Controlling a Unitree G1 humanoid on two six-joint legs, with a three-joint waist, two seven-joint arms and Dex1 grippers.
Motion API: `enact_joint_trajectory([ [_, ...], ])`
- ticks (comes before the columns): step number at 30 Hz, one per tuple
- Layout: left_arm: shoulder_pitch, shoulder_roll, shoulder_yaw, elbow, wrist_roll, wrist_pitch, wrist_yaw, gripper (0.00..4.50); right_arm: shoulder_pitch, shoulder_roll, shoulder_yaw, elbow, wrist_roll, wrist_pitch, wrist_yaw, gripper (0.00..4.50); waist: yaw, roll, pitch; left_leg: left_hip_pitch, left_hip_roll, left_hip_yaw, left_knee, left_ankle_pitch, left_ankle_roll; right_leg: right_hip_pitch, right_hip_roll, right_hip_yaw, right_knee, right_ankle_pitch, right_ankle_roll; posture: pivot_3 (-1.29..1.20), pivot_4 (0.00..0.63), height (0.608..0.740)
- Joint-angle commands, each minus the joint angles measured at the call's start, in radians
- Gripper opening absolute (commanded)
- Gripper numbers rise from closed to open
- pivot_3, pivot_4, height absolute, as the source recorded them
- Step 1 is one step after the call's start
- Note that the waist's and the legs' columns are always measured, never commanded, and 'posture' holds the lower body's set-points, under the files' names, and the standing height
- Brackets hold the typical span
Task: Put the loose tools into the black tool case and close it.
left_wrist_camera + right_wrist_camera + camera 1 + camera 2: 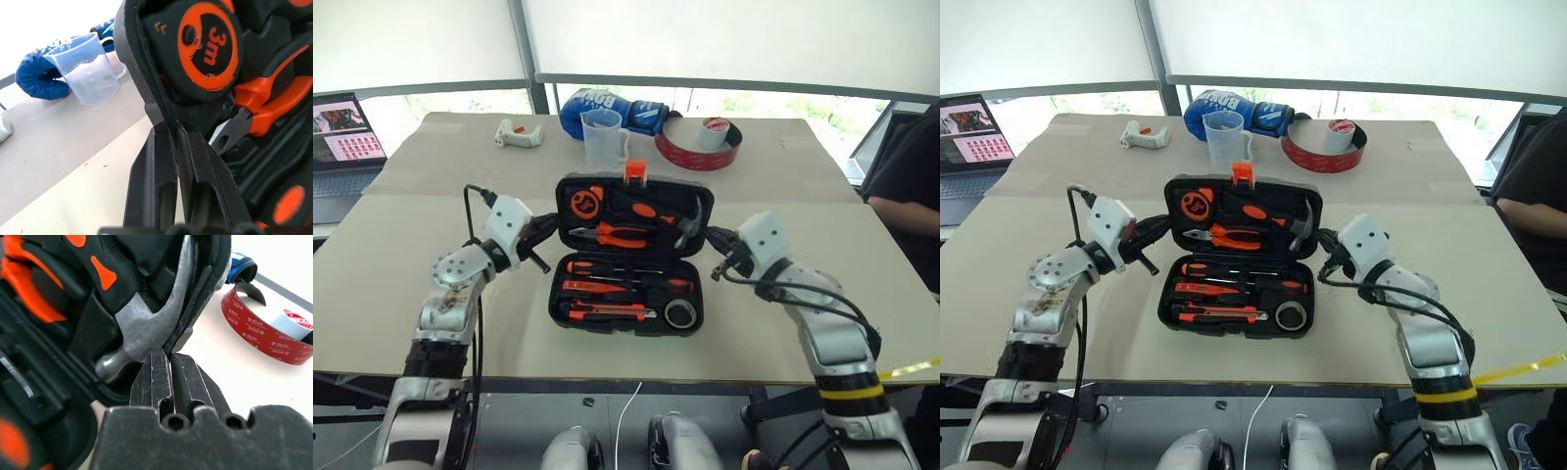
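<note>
The black tool case point(558, 294) lies open in the middle of the table, its lid point(570, 184) tilted up, orange latch point(634, 171) on top. In the base sit the screwdrivers point(617, 266), the utility knife point(607, 311) and the small dark tape roll point(680, 313). The lid holds the tape measure point(209, 46), pliers point(622, 235) and hammer point(142, 325). My left gripper point(551, 223) is shut, its tips against the lid's left edge point(146, 83). My right gripper point(713, 235) is shut too, tips at the lid's right edge beside the hammer head.
Behind the case stand a clear measuring cup point(602, 135), a blue boxing glove point(607, 106), a big red tape roll point(697, 147) and a white object point(517, 133). A laptop point(342, 137) is at the far left. A person's dark sleeve point(911, 186) shows at the right edge.
</note>
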Motion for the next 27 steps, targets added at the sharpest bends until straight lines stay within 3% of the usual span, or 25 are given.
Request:
enact_joint_trajectory([
  [1,0.105,0.022,0.055,-0.129,-0.030,0.087,0.047,0.00,0.101,-0.025,-0.015,-0.124,0.031,0.004,0.033,0.60,0.000,0.000,0.000,0.002,0.001,0.000,0.000,0.000,0.000,0.003,0.000,0.000,-0.002,0.000,0.001,0.00,0.150,0.714],
  [3,0.174,0.033,0.081,-0.197,-0.044,0.129,0.063,0.00,0.155,-0.040,-0.025,-0.193,0.046,0.015,0.045,1.16,-0.001,0.000,0.000,0.007,0.002,-0.001,-0.002,-0.001,0.000,0.008,-0.001,0.001,-0.004,-0.002,0.001,0.00,0.150,0.714],
  [9,0.396,0.170,0.253,-0.410,-0.233,0.370,-0.039,2.08,0.361,-0.209,-0.154,-0.392,0.195,0.130,0.228,3.20,-0.006,-0.001,0.000,0.011,0.002,-0.001,-0.012,0.001,-0.003,0.007,0.000,0.006,-0.004,-0.003,-0.001,0.00,0.150,0.714],
  [12,0.515,0.340,0.365,-0.443,-0.382,0.533,-0.241,3.21,0.526,-0.360,-0.253,-0.466,0.303,0.148,0.436,3.24,0.004,-0.002,0.001,0.011,0.003,-0.004,-0.013,0.002,-0.005,0.006,0.000,0.001,-0.004,-0.006,-0.006,0.00,0.150,0.714],
  [15,0.456,0.444,0.333,-0.316,-0.361,0.511,-0.320,3.21,0.579,-0.429,-0.261,-0.478,0.365,0.151,0.528,3.24,0.018,-0.002,0.000,0.011,0.003,-0.008,-0.016,0.002,-0.005,0.007,0.000,-0.002,-0.006,-0.008,-0.008,0.00,0.150,0.714],
  [16,0.397,0.459,0.282,-0.248,-0.306,0.450,-0.322,3.25,0.574,-0.435,-0.249,-0.475,0.371,0.143,0.537,2.98,0.027,-0.001,0.001,0.011,0.003,-0.008,-0.016,0.002,-0.006,0.008,0.000,-0.003,-0.007,-0.008,-0.008,0.00,0.150,0.714],
  [18,0.232,0.450,0.162,-0.103,-0.212,0.347,-0.337,2.66,0.552,-0.444,-0.197,-0.463,0.340,0.110,0.548,2.56,0.038,0.000,0.000,0.012,0.003,-0.011,-0.017,-0.005,-0.007,0.011,0.001,-0.005,-0.011,-0.009,-0.010,0.00,0.150,0.714],
  [19,0.170,0.440,0.120,-0.049,-0.189,0.320,-0.352,2.33,0.540,-0.446,-0.174,-0.458,0.325,0.099,0.553,2.06,0.041,0.000,0.000,0.013,0.002,-0.012,-0.017,-0.005,-0.007,0.013,0.001,-0.005,-0.011,-0.009,-0.011,0.00,0.150,0.714],
  [22,-0.094,0.339,-0.065,0.178,-0.044,0.171,-0.380,1.27,0.454,-0.438,-0.048,-0.414,0.239,0.051,0.557,1.18,0.048,-0.001,0.000,0.014,0.002,-0.012,-0.016,-0.006,-0.004,0.017,0.001,-0.006,-0.013,-0.007,-0.007,0.00,0.150,0.714],
  [25,-0.261,0.245,-0.160,0.367,0.043,0.042,-0.397,0.22,0.377,-0.424,0.047,-0.366,0.180,0.011,0.564,0.17,0.053,-0.003,0.000,0.011,-0.001,-0.012,-0.014,0.000,-0.001,0.017,0.004,-0.008,-0.013,-0.005,-0.005,0.00,0.150,0.714],
  [27,-0.364,0.170,-0.208,0.522,0.104,-0.065,-0.368,0.04,0.305,-0.395,0.109,-0.331,0.157,0.002,0.563,0.03,0.047,-0.004,-0.001,0.008,-0.002,-0.011,-0.012,0.000,0.001,0.015,0.004,-0.007,-0.013,-0.006,-0.004,0.00,0.150,0.714],
])
